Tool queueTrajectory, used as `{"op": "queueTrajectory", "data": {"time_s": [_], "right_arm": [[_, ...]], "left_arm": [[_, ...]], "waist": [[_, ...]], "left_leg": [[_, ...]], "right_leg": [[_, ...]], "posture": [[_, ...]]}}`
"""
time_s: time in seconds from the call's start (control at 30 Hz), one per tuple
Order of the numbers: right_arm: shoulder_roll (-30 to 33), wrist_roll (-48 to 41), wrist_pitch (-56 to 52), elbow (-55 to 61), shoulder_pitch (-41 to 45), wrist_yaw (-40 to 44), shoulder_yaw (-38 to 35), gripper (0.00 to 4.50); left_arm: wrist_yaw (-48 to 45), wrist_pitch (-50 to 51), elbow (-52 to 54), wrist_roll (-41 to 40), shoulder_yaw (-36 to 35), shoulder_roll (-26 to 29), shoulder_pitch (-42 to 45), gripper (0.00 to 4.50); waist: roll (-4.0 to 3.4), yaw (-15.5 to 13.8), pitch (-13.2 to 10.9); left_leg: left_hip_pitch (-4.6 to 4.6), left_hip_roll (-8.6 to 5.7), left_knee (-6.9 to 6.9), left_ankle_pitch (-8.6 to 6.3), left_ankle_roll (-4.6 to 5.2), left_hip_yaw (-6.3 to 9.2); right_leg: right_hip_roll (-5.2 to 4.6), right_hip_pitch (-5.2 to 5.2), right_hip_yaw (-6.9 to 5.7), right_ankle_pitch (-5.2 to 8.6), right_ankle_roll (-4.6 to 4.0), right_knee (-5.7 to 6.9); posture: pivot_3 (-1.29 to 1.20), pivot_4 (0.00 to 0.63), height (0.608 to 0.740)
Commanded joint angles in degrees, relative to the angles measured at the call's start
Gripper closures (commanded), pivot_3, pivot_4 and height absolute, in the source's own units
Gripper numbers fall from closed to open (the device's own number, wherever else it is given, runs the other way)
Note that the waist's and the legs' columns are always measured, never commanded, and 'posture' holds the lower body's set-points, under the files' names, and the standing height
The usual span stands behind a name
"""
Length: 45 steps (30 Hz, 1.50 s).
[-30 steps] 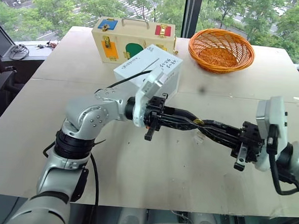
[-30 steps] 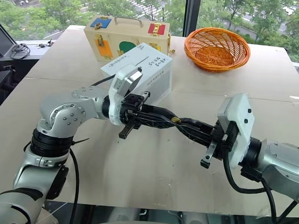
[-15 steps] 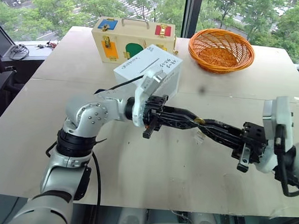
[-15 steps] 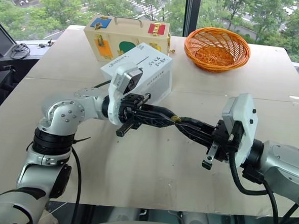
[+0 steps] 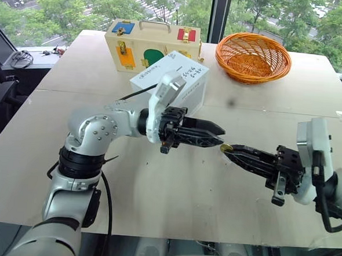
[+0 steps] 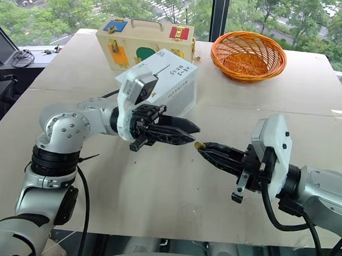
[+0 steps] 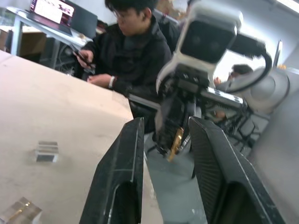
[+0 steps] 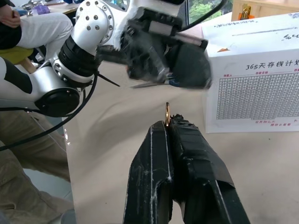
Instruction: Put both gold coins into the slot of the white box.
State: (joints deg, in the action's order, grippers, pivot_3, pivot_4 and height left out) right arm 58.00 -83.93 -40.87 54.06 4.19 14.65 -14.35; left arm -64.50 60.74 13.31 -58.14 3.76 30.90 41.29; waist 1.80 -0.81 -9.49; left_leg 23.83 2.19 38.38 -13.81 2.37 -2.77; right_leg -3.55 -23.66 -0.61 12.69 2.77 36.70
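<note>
Grey print on the side of the white box (image 8: 254,79) reads "365" followed by Chinese characters, above a fine grid of small cells; on its top, beside the dark slot, run lines of black handwriting too small to make out. The box stands on the pale table (image 5: 155,202), just in front of a cream wooden case (image 5: 153,45) with a handle and blue, red, orange and green panels. An orange woven basket (image 5: 254,56) sits near the case toward the right at the far side of the table; its inside looks bare.

Above the table's middle the two grippers face each other tip to tip, a small gap between them. The right gripper (image 5: 227,150) has its black fingers pressed together on a gold coin (image 8: 167,113), which stands on edge and pokes out past the fingertips. This coin is in the air, in front of the white box and well short of its slot. I cannot see the second coin.

The left gripper (image 5: 216,132) points toward the right one with its fingers (image 7: 124,172) parted and nothing between them; through that gap the left wrist view shows the coin held in the other gripper.

Two small clear plastic holders (image 7: 46,151) lie on the table in the left wrist view. Beyond the table's edge a person in a dark jacket (image 7: 135,60) sits looking down at something in their hands.
</note>
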Motion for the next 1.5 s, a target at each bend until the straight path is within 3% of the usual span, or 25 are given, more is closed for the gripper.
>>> {"op": "queueTrajectory", "data": {"time_s": [0.03, 0.17, 0.3, 1.33, 1.4, 1.5], "right_arm": [[0.68, -0.18, 1.42, 1.10, 0.12, 0.25, -1.41, 4.50], [0.75, -0.25, 1.49, 1.27, 0.10, 0.17, -1.39, 4.50], [0.88, -0.42, 1.65, 1.41, 0.18, 0.00, -1.31, 4.50], [1.16, -0.39, 1.97, 2.09, 0.19, -0.28, -0.13, 4.50], [1.13, -0.46, 2.02, 2.20, 0.26, -0.24, 0.00, 4.50], [1.11, -0.49, 2.05, 2.35, 0.29, -0.20, 0.18, 4.50]], "left_arm": [[-1.58, -1.82, 1.89, 0.65, 0.42, 0.55, 0.20, 2.90], [-2.49, -2.49, 1.39, 1.35, 1.24, 0.69, 0.28, 2.90], [-3.60, -3.79, 1.90, 2.53, 1.71, 0.97, -0.78, 3.86], [-4.55, -4.94, 1.09, 2.58, 1.54, 0.29, -1.22, 3.86], [-4.47, -5.07, 1.30, 2.64, 1.70, 0.09, -1.45, 4.40], [-4.52, -5.23, 1.34, 2.76, 1.88, -0.18, -1.60, 4.47]], "waist": [[0.00, -0.01, 0.00], [0.00, 0.00, 0.00], [0.00, 0.00, 0.00], [0.01, -0.02, -0.01], [0.01, -0.01, -0.01], [0.01, -0.02, -0.01]], "left_leg": [[0.00, -0.01, 0.00, 0.00, 0.00, 0.00], [0.00, 0.00, 0.00, 0.00, 0.00, 0.00], [0.00, 0.00, 0.00, 0.00, 0.00, 0.00], [0.01, 0.01, 0.00, 0.00, 0.00, 0.00], [0.01, 0.02, 0.00, 0.00, 0.00, 0.01], [0.00, 0.01, 0.00, 0.00, 0.00, 0.00]], "right_leg": [[0.00, 0.00, 0.00, 0.00, 0.00, 0.00], [-0.01, 0.00, 0.00, 0.00, 0.00, 0.00], [-0.01, 0.00, 0.00, 0.00, 0.00, 0.00], [-0.03, 0.00, 0.00, 0.01, 0.01, -0.01], [-0.03, 0.00, 0.00, 0.01, 0.01, -0.01], [-0.03, 0.00, 0.00, 0.01, 0.02, -0.01]], "posture": [[0.00, 0.150, 0.740], [0.00, 0.150, 0.740], [0.00, 0.150, 0.740], [0.00, 0.150, 0.740], [0.00, 0.150, 0.740], [0.00, 0.150, 0.740]]}}
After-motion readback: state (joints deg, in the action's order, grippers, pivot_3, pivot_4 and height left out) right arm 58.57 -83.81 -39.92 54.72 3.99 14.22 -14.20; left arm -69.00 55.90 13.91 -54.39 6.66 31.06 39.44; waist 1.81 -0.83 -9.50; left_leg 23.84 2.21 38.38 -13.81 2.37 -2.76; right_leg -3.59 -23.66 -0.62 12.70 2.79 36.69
